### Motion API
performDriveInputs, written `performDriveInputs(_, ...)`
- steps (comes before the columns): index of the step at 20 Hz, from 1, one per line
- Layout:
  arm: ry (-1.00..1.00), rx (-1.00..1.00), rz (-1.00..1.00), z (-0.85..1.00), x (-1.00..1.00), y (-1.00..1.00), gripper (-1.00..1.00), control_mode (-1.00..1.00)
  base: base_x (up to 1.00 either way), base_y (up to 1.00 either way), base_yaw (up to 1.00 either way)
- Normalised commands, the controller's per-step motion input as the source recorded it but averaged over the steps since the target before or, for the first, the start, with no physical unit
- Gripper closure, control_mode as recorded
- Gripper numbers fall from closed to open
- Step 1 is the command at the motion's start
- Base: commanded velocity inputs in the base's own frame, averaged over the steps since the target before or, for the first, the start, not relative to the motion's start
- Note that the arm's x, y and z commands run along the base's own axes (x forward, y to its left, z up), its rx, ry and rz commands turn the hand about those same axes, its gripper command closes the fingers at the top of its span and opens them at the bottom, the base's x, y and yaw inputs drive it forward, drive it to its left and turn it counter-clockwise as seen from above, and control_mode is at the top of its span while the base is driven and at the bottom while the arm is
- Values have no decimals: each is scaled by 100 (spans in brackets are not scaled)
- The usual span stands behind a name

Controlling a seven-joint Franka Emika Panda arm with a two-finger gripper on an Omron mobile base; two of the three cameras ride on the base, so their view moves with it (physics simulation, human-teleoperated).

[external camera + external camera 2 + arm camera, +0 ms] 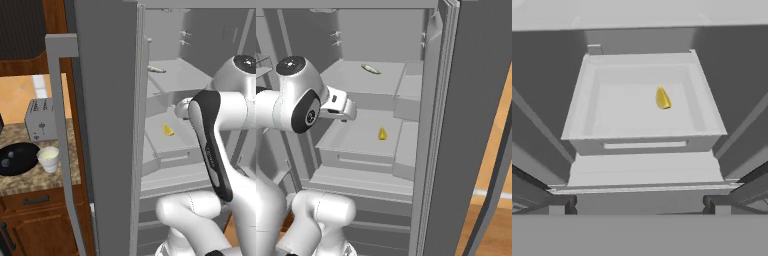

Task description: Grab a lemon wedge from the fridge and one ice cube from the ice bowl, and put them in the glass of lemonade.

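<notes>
The white robot arm's gripper (345, 114), wide open and holding nothing, hangs in front of the tall grey steel fridge (107, 125), and the tiny yellow lemon wedge (663, 98) lies ahead and below it in the white drawer (582, 107).

matt grey metal fridge (107, 125), speckled stone counter (30, 177), wooden cabinets (35, 225).

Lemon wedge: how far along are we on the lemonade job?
Done: the fridge stands open. In hand: nothing; the lemon wedge lies in its shallow tray, and the open pincer is apart from it. Left: pick the wedge, take an ice cube from the ice bowl, drop both into the glass of lemonade.
</notes>
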Motion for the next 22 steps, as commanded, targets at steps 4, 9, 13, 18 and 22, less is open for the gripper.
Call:
performDriveInputs(4,0,-5,-1,-69,39,-23,-100,-100,0,0,0)
performDriveInputs(9,0,-5,0,-51,34,-12,-100,-100,0,0,0)
performDriveInputs(13,0,-6,-9,-61,34,0,-100,-100,0,0,0)
performDriveInputs(18,2,1,-13,-51,35,-7,-100,-100,0,0,0)
performDriveInputs(22,5,0,0,-2,89,-25,-100,-100,0,0,0)
